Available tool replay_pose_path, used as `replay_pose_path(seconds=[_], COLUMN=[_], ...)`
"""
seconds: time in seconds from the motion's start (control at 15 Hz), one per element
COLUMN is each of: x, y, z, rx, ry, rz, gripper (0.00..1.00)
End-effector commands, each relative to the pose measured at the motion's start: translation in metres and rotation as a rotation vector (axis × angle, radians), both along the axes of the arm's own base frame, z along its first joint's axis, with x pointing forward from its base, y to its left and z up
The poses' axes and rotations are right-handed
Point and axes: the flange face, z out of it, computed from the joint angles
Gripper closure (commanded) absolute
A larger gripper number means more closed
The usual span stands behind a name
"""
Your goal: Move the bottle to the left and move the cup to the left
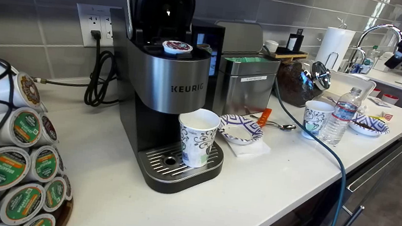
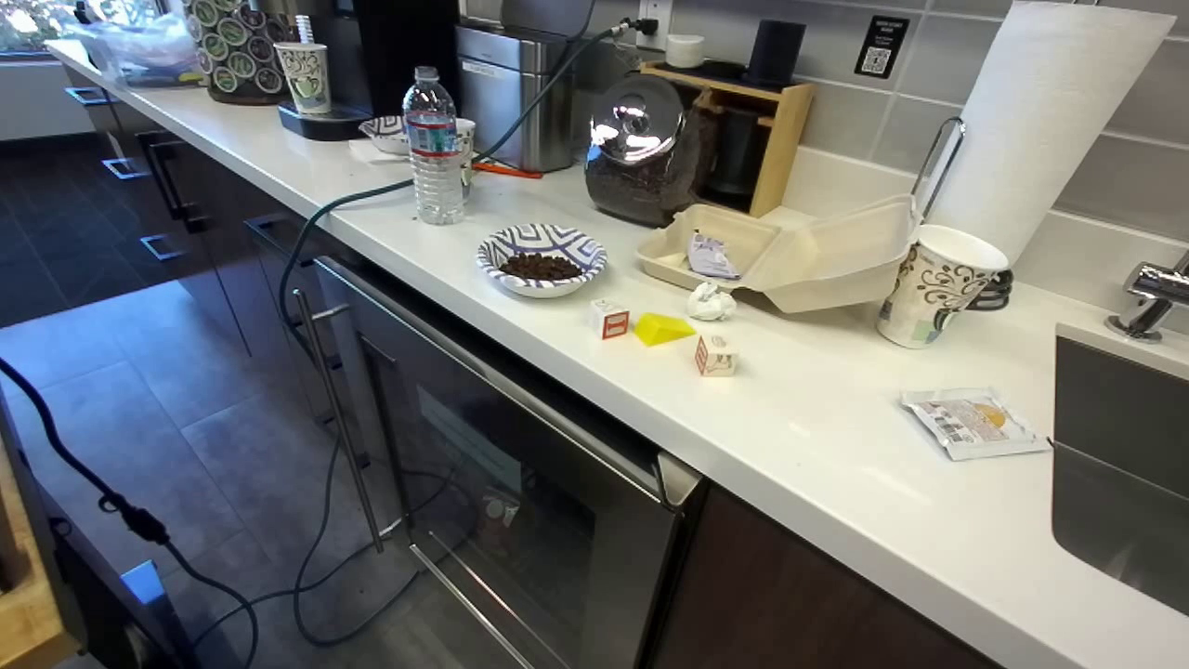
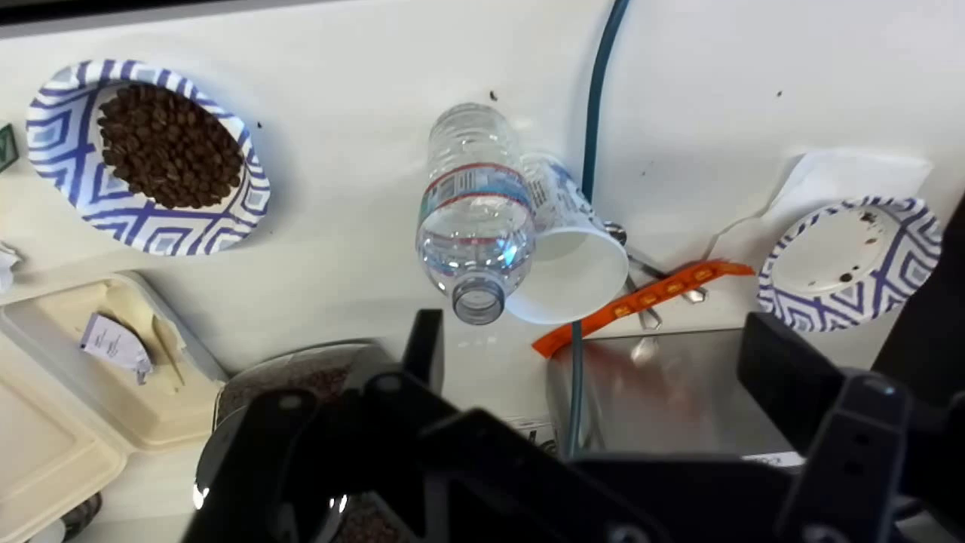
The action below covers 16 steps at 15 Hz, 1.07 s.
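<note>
The clear bottle with a blue-and-red label stands upright on the counter in both exterior views and in the wrist view. A white patterned paper cup stands close beside it; in the wrist view the cup is partly behind the bottle. In an exterior view the bottle hides most of this cup. I cannot tell if they touch. A similar cup stands on the coffee machine's drip tray. My gripper is open and empty, with its fingers well away from the bottle's neck; one exterior view shows it at the upper right.
A blue cable runs beside the cup and over the counter edge. A bowl of beans, an orange strip, a metal bin, a glass jar and a third cup stand on the counter.
</note>
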Motion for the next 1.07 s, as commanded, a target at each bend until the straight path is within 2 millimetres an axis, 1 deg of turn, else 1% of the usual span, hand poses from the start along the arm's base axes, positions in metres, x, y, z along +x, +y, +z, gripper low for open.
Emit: replay_pose_path(seconds=[0.0, 0.2, 0.33, 0.47, 0.53, 0.6, 0.67, 0.8, 0.87, 0.93, 1.0], x=[0.026, 0.042, 0.053, 0.063, 0.067, 0.071, 0.075, 0.08, 0.082, 0.084, 0.085], y=[-0.007, -0.015, -0.02, -0.023, -0.025, -0.026, -0.028, -0.029, -0.03, -0.031, -0.031], z=[-0.028, -0.055, -0.066, -0.073, -0.076, -0.079, -0.082, -0.086, -0.087, -0.088, -0.088], rx=[-0.048, -0.064, -0.052, -0.044, -0.044, -0.047, -0.049, -0.047, -0.05, -0.05, -0.051], ry=[0.009, 0.054, 0.052, 0.046, 0.043, 0.045, 0.05, 0.056, 0.063, 0.066, 0.072], rz=[-0.065, -0.108, -0.125, -0.143, -0.149, -0.156, -0.163, -0.176, -0.181, -0.184, -0.188], gripper=[0.0, 0.0, 0.07, 0.15, 0.21, 0.19, 0.27, 0.27, 0.36, 0.34, 0.44])
